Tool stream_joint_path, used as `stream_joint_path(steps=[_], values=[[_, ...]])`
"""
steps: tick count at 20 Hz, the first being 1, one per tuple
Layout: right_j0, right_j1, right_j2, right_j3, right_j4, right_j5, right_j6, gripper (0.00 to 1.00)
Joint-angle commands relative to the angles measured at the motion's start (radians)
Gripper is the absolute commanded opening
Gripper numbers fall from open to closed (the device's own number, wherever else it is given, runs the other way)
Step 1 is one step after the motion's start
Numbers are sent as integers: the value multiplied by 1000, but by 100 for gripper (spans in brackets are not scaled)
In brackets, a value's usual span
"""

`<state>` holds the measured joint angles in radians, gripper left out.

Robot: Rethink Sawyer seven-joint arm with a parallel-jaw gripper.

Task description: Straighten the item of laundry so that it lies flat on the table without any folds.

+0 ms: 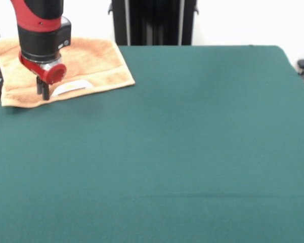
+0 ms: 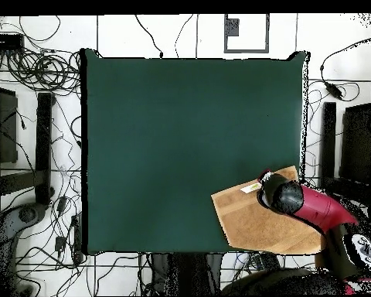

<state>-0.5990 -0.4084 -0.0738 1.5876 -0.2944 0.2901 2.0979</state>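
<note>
Towel (image 1: 91,63) sits at a far corner of the tabletop (image 1: 192,142), on the left in the front view, and it already looks close to flat: one layer, roughly square, turned a little askew to the edges. In the overhead view part of it appears to run past the corner and hang over the side. A white label (image 1: 71,88) lies along the border nearest the camera in the front view.

The gripper (image 1: 43,91) hangs over that same border, just beside the label, its dark tips at or barely above the cloth. Whether the tips are spread or pressed together I cannot tell; they read as two dark fingers in the front view, and the wrist hides them from above.

To do this step well, I would pinch only the hem, low and shallow, and draw it gently toward the middle of the green surface so the overhanging part comes up onto it. Pull along the cloth, not upward, or a fresh crease may form. Let go only once the edges lie slack and even
</note>
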Motion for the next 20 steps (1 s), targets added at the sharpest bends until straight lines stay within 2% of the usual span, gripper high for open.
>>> stream_joint_path(steps=[1,10,20], values=[[35,161,75,-33,-41,-35,28,0],[32,154,78,-35,-35,-6,19,0],[63,83,94,-59,39,262,3,0]])
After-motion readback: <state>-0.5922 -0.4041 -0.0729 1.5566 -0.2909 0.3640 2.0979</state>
